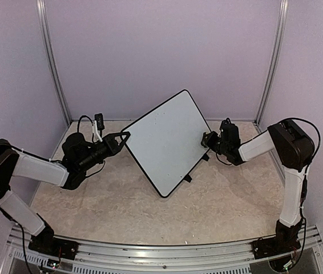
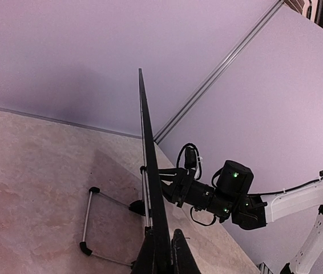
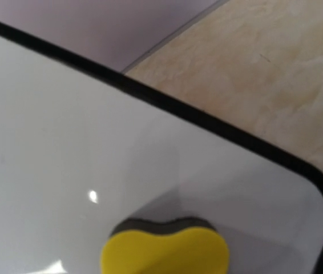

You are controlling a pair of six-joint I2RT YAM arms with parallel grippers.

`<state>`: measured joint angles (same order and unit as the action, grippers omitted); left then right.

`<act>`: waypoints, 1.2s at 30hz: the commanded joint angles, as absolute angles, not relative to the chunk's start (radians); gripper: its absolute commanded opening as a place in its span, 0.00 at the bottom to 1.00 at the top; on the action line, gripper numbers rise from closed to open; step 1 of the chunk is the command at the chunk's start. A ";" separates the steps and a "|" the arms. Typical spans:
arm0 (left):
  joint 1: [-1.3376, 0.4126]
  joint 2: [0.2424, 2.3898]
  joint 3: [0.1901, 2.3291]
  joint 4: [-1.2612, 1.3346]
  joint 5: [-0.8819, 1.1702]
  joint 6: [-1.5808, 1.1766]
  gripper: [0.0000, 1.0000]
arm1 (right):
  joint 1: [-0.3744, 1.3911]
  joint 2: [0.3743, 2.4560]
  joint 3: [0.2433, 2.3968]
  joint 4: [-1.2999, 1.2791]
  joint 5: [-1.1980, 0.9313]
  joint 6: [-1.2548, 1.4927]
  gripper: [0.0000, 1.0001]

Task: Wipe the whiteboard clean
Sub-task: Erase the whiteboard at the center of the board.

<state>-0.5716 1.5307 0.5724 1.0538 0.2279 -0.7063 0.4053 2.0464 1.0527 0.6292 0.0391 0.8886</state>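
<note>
The whiteboard (image 1: 167, 142) stands tilted on its lower right edge in mid-table, white with a black rim, and only faint specks show on its face. My left gripper (image 1: 125, 136) is shut on its left corner. In the left wrist view the board's edge (image 2: 150, 171) runs up from between that gripper's (image 2: 165, 258) fingers. My right gripper (image 1: 208, 140) is at the board's right corner. It presses a pinched yellow sponge (image 3: 164, 254) with a dark pad against the white face (image 3: 64, 142). Its fingers are hidden in the right wrist view.
The board's silver metal stand (image 2: 87, 220) hangs behind it, with one foot (image 1: 188, 178) near the tabletop. Purple walls with metal posts (image 1: 53, 68) close in the beige table (image 1: 93, 205) on three sides. The arm bases sit at the near edge.
</note>
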 commanded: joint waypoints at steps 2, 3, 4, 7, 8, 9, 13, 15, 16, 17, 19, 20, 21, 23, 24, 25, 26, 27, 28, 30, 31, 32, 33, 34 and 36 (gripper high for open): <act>-0.600 1.504 0.577 1.154 0.393 -0.693 0.00 | 0.407 2.062 1.001 0.547 0.056 0.933 0.00; -0.601 1.504 0.577 1.153 0.393 -0.692 0.00 | 0.406 2.058 0.993 0.541 0.064 0.943 0.00; -0.601 1.500 0.577 1.153 0.392 -0.693 0.00 | 0.404 2.054 0.983 0.542 0.066 0.951 0.00; -0.600 1.498 0.577 1.153 0.392 -0.693 0.00 | 0.398 2.050 0.964 0.560 0.051 0.965 0.00; -0.599 1.499 0.577 1.153 0.393 -0.694 0.00 | 0.396 2.052 0.961 0.563 0.043 0.970 0.00; -0.600 1.498 0.577 1.155 0.393 -0.695 0.00 | 0.394 2.053 0.958 0.571 0.035 0.974 0.00; -0.600 1.494 0.575 1.153 0.391 -0.693 0.00 | 0.395 2.064 0.953 0.652 -0.034 0.975 0.00; -0.601 1.493 0.575 1.154 0.392 -0.693 0.00 | 0.398 2.069 0.965 0.703 -0.080 0.957 0.00; -0.600 1.494 0.575 1.154 0.393 -0.693 0.00 | 0.404 2.068 0.974 0.711 -0.095 0.947 0.00; -0.600 1.494 0.576 1.154 0.393 -0.693 0.00 | 0.412 2.064 0.981 0.714 -0.101 0.932 0.00; -0.600 1.496 0.575 1.154 0.392 -0.693 0.00 | 0.435 2.049 0.997 0.709 -0.090 0.893 0.00; -0.600 1.496 0.576 1.154 0.392 -0.693 0.00 | 0.449 2.040 1.002 0.704 -0.077 0.871 0.00; -0.600 1.497 0.575 1.153 0.391 -0.693 0.00 | 0.466 2.033 1.007 0.698 -0.063 0.850 0.00; -0.600 1.498 0.578 1.155 0.393 -0.695 0.00 | 0.499 2.027 1.015 0.692 -0.037 0.820 0.00; -0.600 1.500 0.577 1.156 0.393 -0.695 0.00 | 0.515 2.026 1.015 0.694 -0.026 0.813 0.00; -0.600 1.503 0.577 1.158 0.394 -0.696 0.00 | 0.531 2.029 1.012 0.700 -0.018 0.809 0.00; -0.600 1.504 0.577 1.158 0.394 -0.696 0.00 | 0.548 2.031 1.009 0.713 -0.013 0.807 0.00; -0.600 1.506 0.577 1.158 0.394 -0.696 0.00 | 0.562 2.036 1.007 0.724 -0.012 0.804 0.00; -0.601 1.505 0.577 1.157 0.394 -0.696 0.00 | 0.578 2.040 1.005 0.734 -0.009 0.801 0.00; -0.600 1.505 0.577 1.157 0.394 -0.696 0.00 | 0.611 2.045 1.002 0.758 -0.008 0.797 0.00; -0.600 1.505 0.577 1.157 0.394 -0.695 0.00 | 0.625 2.045 1.000 0.768 -0.008 0.796 0.00; -0.601 1.504 0.577 1.156 0.394 -0.695 0.00 | 0.637 2.045 0.999 0.778 -0.008 0.796 0.00; -0.600 1.503 0.578 1.158 0.394 -0.695 0.00 | 0.648 2.046 0.996 0.790 -0.008 0.796 0.00; -0.600 1.506 0.578 1.158 0.394 -0.695 0.00 | 0.660 2.046 0.992 0.804 -0.010 0.797 0.00; -0.600 1.506 0.578 1.158 0.394 -0.695 0.00 | 0.682 2.044 0.992 0.830 -0.020 0.791 0.00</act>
<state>-0.5678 1.5288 0.5724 1.0550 0.2031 -0.7055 0.6010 2.0308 0.9905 0.8165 0.0906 0.8036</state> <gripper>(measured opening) 0.045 0.257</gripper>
